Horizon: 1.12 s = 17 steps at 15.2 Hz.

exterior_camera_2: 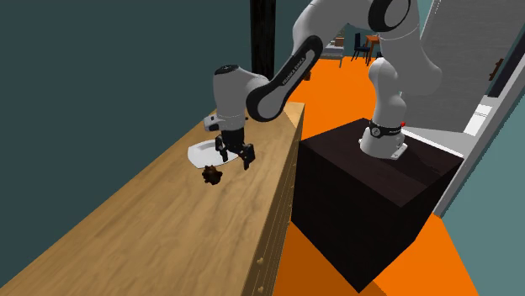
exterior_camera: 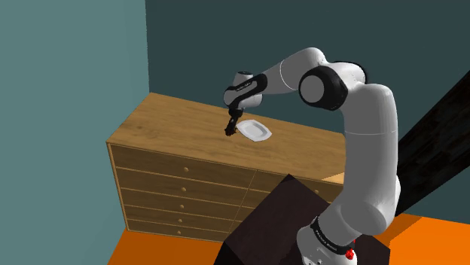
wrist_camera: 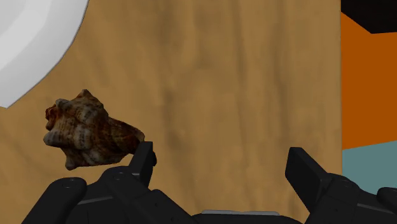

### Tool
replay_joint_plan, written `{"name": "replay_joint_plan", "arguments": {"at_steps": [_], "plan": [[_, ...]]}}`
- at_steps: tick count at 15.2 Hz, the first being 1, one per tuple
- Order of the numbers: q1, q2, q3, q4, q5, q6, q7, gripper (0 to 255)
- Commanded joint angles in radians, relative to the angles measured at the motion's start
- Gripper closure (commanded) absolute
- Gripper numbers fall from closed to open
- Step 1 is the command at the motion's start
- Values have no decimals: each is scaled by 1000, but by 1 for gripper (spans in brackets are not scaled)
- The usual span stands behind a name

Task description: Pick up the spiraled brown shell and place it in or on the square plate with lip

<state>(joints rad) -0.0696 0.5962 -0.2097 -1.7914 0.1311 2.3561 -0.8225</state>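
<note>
We're on the arm [exterior_camera: 370, 143] now: glossy white, built of smooth, rounded tube segments. Back from the fingers [wrist_camera: 145, 160] we spot a dark, nearly black joint disc [exterior_camera: 324, 86] capping the fattest segment, and there's a dark stripe down the link [exterior_camera_2: 284, 77] closest to the hand. The gripper [exterior_camera_2: 235, 158] is black all over, blocky and faceted, and the fingers themselves are squared-off black slabs. Farthest from the fingers, a black collar [exterior_camera_2: 384, 129] rings the white base, and we catch a small red mark [exterior_camera: 349, 254] on it.
</note>
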Motion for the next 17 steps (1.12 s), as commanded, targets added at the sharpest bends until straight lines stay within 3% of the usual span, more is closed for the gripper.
{"name": "replay_joint_plan", "arguments": {"at_steps": [1,12,13,17], "plan": [[-3,20,3,4,4,16,-3,0],[-7,44,8,6,10,39,-6,0],[-7,44,8,6,10,39,-6,255],[-7,44,8,6,10,39,-6,255]]}}
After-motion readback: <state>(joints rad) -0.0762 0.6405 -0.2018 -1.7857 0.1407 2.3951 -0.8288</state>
